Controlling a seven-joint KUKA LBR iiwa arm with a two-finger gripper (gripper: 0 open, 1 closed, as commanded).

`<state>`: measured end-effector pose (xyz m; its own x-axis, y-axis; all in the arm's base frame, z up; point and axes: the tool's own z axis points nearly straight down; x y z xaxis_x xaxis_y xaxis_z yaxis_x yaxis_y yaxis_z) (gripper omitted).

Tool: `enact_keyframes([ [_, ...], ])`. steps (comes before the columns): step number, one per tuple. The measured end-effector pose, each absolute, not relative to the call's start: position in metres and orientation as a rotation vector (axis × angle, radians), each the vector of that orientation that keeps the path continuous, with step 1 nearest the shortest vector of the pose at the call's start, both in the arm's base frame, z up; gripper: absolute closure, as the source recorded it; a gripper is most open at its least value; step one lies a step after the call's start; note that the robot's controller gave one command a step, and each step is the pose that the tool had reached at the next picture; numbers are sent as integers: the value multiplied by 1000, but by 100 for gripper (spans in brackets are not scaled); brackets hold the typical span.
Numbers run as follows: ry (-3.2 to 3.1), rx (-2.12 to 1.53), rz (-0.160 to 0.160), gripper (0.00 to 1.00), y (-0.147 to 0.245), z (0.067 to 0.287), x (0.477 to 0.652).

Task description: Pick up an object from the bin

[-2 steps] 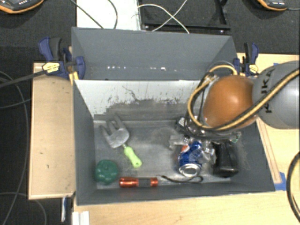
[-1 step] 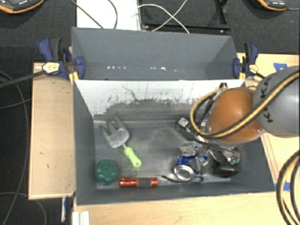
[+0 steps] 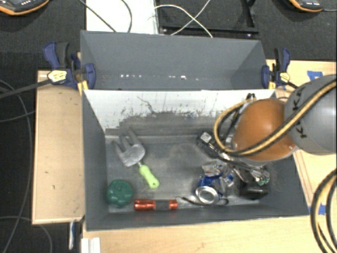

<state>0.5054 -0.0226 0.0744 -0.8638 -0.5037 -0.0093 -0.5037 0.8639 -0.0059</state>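
My gripper (image 3: 225, 169) hangs low over the right front part of the bin, under the arm's wrist. Directly below it lies a crushed blue and silver can (image 3: 208, 188), its open mouth facing the front wall. The gripper's metal parts overlap the can's upper end, and I cannot tell whether they touch it. A small black object (image 3: 251, 191) rests just right of the can, partly hidden by the wrist.
A grey toy fork with a green handle (image 3: 136, 159) lies left of centre. A dark green round lump (image 3: 119, 192) sits in the front left corner. A red-orange cylinder (image 3: 155, 205) lies along the front wall. The arm covers the bin's right side.
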Motion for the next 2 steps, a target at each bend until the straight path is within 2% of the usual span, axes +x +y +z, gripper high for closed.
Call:
enact_keyframes([
  [1,3029,-820,0,100,-22,83,503],
  [2,3033,-819,2,100,-22,112,502],
])
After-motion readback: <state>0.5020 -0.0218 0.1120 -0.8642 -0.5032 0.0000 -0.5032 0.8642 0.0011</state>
